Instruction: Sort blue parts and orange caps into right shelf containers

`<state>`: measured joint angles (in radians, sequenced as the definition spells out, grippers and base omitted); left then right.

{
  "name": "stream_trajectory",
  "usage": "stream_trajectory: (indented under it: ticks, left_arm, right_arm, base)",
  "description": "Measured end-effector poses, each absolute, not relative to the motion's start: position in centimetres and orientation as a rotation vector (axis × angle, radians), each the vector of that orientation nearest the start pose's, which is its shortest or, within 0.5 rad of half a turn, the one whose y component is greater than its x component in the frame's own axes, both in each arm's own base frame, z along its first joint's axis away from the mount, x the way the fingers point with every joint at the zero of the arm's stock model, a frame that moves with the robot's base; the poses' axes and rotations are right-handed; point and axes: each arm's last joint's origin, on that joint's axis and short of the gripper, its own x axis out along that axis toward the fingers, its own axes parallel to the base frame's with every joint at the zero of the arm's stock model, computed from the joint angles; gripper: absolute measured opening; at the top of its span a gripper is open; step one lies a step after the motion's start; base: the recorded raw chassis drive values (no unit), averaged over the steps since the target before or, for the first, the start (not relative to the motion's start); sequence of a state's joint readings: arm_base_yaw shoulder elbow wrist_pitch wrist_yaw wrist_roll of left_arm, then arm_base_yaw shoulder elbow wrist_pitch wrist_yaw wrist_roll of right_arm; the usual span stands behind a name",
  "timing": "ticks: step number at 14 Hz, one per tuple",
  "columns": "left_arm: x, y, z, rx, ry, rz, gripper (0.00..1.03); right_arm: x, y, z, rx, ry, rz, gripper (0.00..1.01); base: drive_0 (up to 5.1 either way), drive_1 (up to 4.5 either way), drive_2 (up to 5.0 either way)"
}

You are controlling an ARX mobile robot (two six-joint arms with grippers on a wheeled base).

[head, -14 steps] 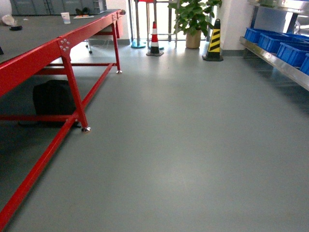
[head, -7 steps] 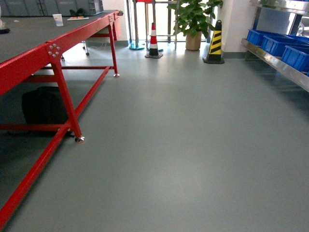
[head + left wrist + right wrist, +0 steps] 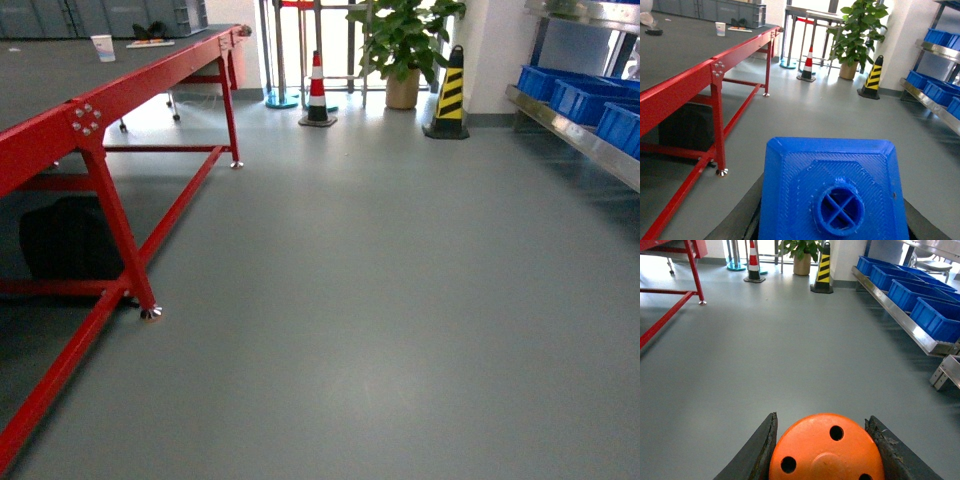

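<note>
In the left wrist view a blue part with a round cross-ribbed stud fills the lower frame. My left gripper is shut on it, a dark finger showing on each side. In the right wrist view my right gripper is shut on an orange cap, whose flat holed top faces the camera. The blue shelf containers stand in a row on the steel shelf far off to the right, also as containers in the head view. Neither gripper shows in the head view.
A long red-framed table runs along the left, with a black bag under it. A red-white cone, a yellow-black cone and a potted plant stand at the far wall. Grey floor lies between.
The head view has shifted: the red table leg slid left and lower in frame, and the crates drifted toward the right edge. The base is moving over the floor.
</note>
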<state>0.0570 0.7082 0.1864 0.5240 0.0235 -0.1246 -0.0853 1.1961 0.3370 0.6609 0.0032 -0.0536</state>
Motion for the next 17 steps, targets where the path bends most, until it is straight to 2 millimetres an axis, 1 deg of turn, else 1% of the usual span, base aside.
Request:
stream_trajectory:
  ticks: [17]
  left_arm:
    - [15.81,0.84,20.53,-0.124,-0.004,0.034,0.44]
  right_arm:
    - [22.28,-1.91,18.38,-0.045,0.200,-0.083,0.44]
  base:
    - [0.0,4.07,-4.0]
